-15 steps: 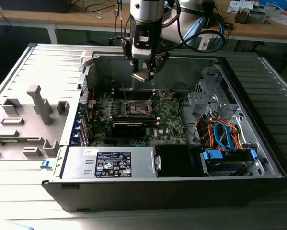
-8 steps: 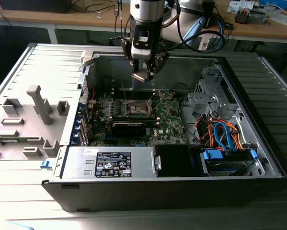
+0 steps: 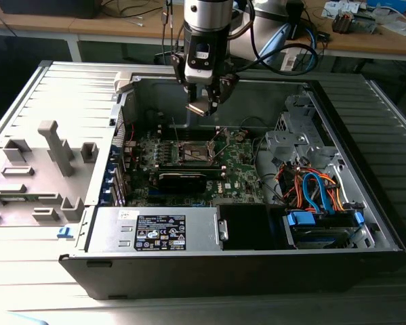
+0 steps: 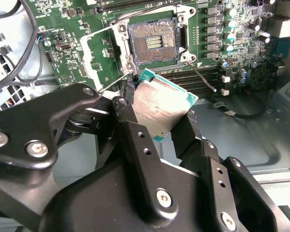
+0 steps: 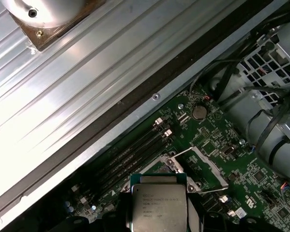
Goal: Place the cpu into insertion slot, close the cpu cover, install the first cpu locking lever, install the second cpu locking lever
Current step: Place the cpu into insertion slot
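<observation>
My gripper (image 3: pixel 204 100) hangs above the open computer case, shut on the cpu (image 3: pixel 198 108), a small square chip with a pale metal top. In the second wrist view the black fingers (image 4: pixel 130 121) clamp the cpu (image 4: pixel 161 106) by two opposite edges, and it is tilted. The insertion slot (image 4: pixel 154 42) lies bare on the green motherboard, some way below the chip. The cpu cover (image 4: pixel 99 53) is swung open beside the slot. Two thin wire levers (image 4: pixel 203 77) stand unlatched at the slot's corners. The first wrist view shows the cpu (image 5: pixel 159 205) and the cpu cover (image 5: pixel 203 166).
A black card (image 3: pixel 182 179) lies on the board just in front of the slot. A silver power supply (image 3: pixel 158 230) fills the near left of the case. A drive bay with orange and blue cables (image 3: pixel 318 193) sits at the exterior view's right. A grey plastic fixture (image 3: pixel 53 152) stands outside the case.
</observation>
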### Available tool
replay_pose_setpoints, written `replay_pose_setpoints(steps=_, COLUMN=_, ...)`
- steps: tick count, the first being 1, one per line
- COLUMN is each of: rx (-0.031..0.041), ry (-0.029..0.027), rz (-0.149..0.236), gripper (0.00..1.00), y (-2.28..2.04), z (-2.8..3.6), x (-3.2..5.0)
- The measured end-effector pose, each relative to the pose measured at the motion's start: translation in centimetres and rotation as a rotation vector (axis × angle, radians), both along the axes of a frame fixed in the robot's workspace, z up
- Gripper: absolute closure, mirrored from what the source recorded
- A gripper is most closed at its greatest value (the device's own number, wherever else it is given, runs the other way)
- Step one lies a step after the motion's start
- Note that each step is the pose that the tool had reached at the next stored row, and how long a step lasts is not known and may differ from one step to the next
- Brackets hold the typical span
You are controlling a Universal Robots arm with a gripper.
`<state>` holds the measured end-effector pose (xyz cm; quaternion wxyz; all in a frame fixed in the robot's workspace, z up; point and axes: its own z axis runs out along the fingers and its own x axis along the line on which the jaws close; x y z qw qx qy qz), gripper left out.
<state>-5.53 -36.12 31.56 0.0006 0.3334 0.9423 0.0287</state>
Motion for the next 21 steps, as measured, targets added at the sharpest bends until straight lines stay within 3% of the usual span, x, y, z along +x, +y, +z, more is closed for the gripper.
replay_pose_setpoints(steps=21, rx=0.0, ry=-0.0001, rz=-0.044, gripper=0.45, y=0.0, z=-0.04, x=0.0)
